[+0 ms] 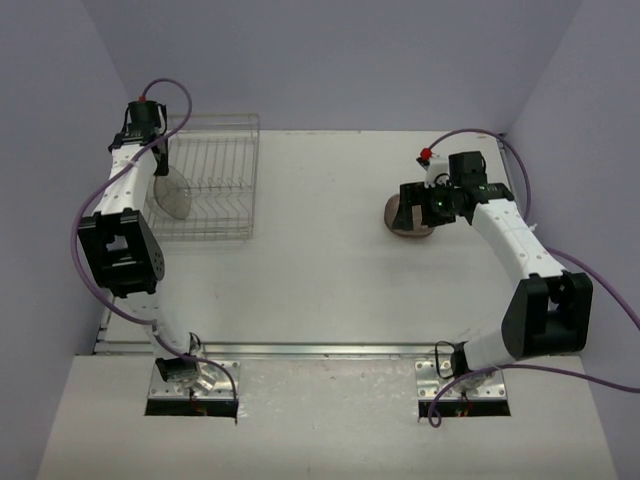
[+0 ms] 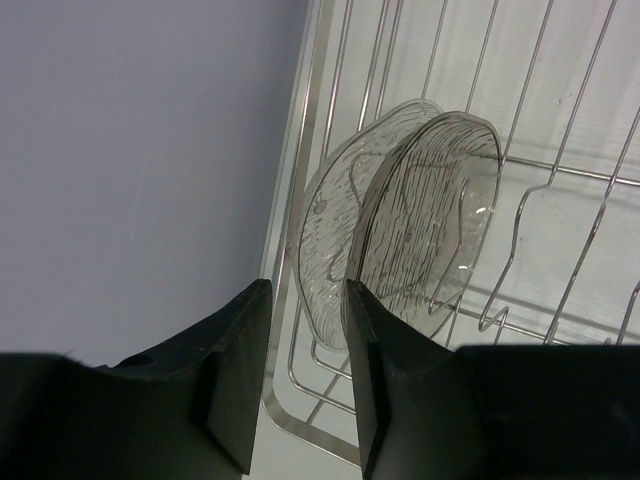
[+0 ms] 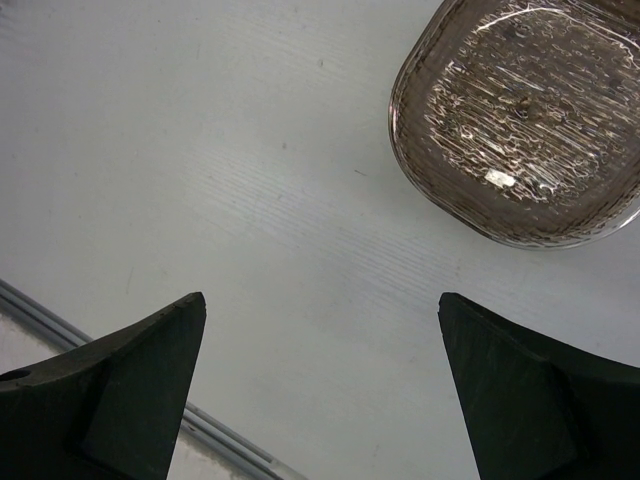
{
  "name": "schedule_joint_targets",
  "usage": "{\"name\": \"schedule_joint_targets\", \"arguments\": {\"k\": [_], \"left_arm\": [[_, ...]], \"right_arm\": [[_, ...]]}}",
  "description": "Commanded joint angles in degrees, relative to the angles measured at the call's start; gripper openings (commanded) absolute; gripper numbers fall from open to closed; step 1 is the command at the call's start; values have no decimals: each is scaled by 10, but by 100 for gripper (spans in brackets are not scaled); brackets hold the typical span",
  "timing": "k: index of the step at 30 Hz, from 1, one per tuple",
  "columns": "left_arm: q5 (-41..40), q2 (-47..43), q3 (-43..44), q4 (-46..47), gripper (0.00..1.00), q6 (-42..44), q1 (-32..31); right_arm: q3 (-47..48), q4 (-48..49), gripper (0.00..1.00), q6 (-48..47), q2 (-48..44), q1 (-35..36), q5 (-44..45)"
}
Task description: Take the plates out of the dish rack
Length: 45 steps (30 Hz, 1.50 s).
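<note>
Partly unloaded: flat plates [image 3: 520, 120] ahead of wide-open right gripper [image 3: 320, 300]. Two racked plates [image 2: 425, 220] left, one rim between half-closed left gripper [image 2: 307, 295]; grip uncertain.

Two white robot arms with black joints
White tubes on the left arm [image 1: 128, 185] and right arm [image 1: 505, 235], big black blocks [image 1: 125, 250] at the elbows, long purple cables [image 1: 78, 235], a little red knob [image 1: 425, 153], a tiny green light [image 1: 440, 208], shiny metal feet [image 1: 195, 385], and black pointy fingers [image 2: 235, 390] on the left gripper [image 2: 307, 288] and right gripper [image 3: 320, 298].
</note>
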Motion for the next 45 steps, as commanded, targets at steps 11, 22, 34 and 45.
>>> {"name": "schedule_joint_targets", "arguments": {"k": [11,22,34,45], "left_arm": [[14,40,9,2,30,33,3],[1,68,15,12,19,49,4],[-61,53,20,49,0,85,3],[-120,-35,65,54,0,102,-66]], "right_arm": [[5,21,99,-2,3,0,-3],[-4,23,99,-5,1,0,-2],[-8,22,99,-6,-3,0,-2],[12,13,99,-2,-3,0,-6]]}}
